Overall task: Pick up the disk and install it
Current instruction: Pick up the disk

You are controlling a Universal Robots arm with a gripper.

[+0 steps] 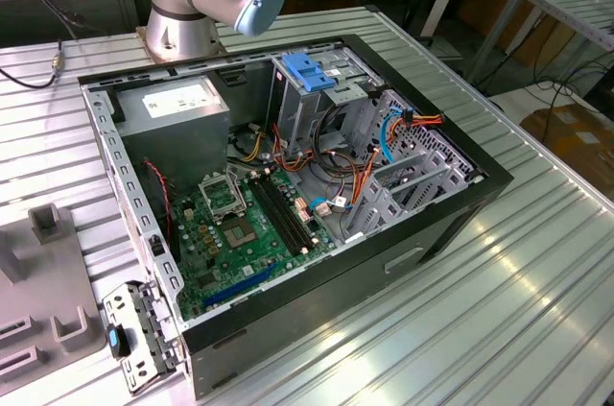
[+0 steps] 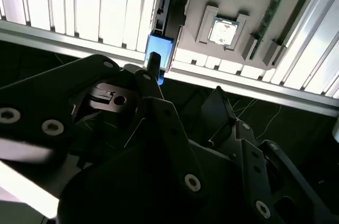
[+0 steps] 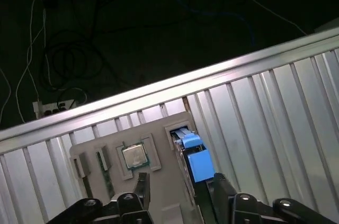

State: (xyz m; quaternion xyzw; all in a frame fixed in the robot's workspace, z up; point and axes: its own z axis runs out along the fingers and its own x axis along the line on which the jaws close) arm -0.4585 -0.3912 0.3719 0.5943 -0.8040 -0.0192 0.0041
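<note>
While edge-up in a grey tray (image 3: 161,195), the disk (image 3: 195,156) (dark, blue-railed).

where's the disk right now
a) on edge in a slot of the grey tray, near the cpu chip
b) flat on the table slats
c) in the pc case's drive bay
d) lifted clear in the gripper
a: in the first wrist view the disk stands on edge in a slot at the side of the grey tray, near the chip, with the open gripper close by and not gripping it.
</note>
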